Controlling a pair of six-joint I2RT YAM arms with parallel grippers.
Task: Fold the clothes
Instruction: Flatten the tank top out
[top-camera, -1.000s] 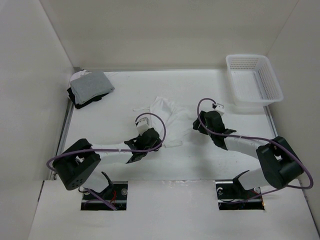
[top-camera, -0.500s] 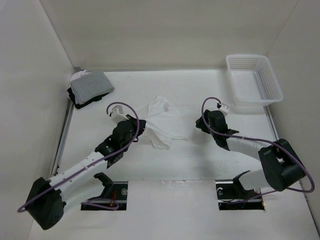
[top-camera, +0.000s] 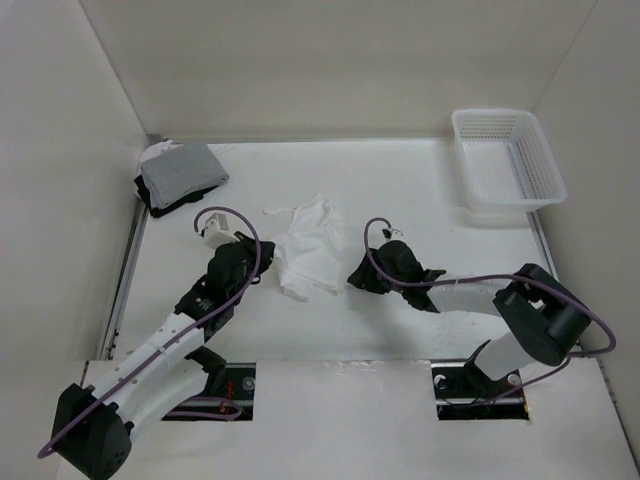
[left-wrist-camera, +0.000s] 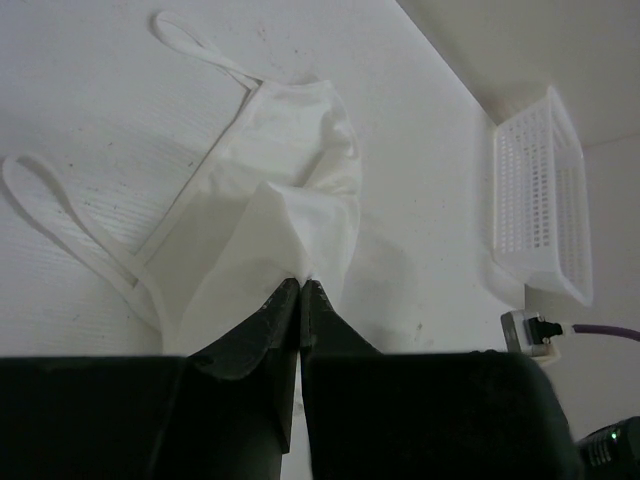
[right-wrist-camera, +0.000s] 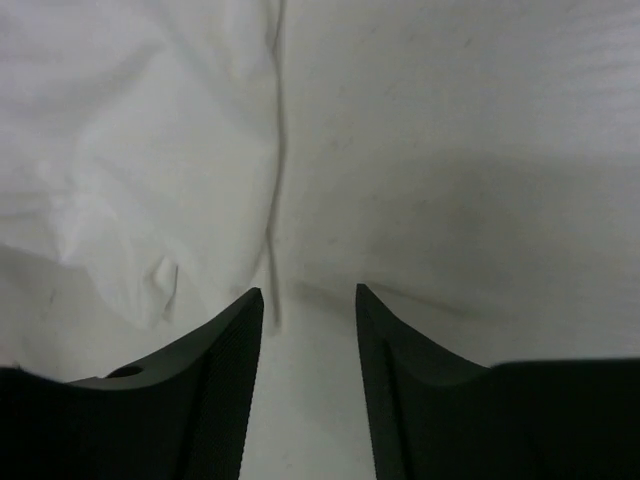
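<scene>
The clothes (top-camera: 305, 250) are one thin white garment, bunched mid-table with a narrow strap loop at its far left. In the left wrist view the garment (left-wrist-camera: 290, 150) spreads ahead with two strap loops (left-wrist-camera: 200, 52), and a raised fold runs into my left gripper (left-wrist-camera: 301, 282), which is shut on it. From above, the left gripper (top-camera: 268, 262) is at the garment's left side. My right gripper (top-camera: 352, 274) is low at the garment's right edge. In its wrist view it (right-wrist-camera: 308, 295) is open, its jaws astride the hem seam (right-wrist-camera: 276, 230) of the fabric (right-wrist-camera: 130, 150).
A folded gray-and-black pile (top-camera: 180, 175) lies at the back left corner. A white mesh basket (top-camera: 505, 212) stands at the back right, also in the left wrist view (left-wrist-camera: 540, 200). White walls enclose the table on three sides.
My left arm rose and moved left, shut on the garment, which is now bunched narrower and shifted left. My right gripper moved left to the garment's right edge, its jaws narrowing.
</scene>
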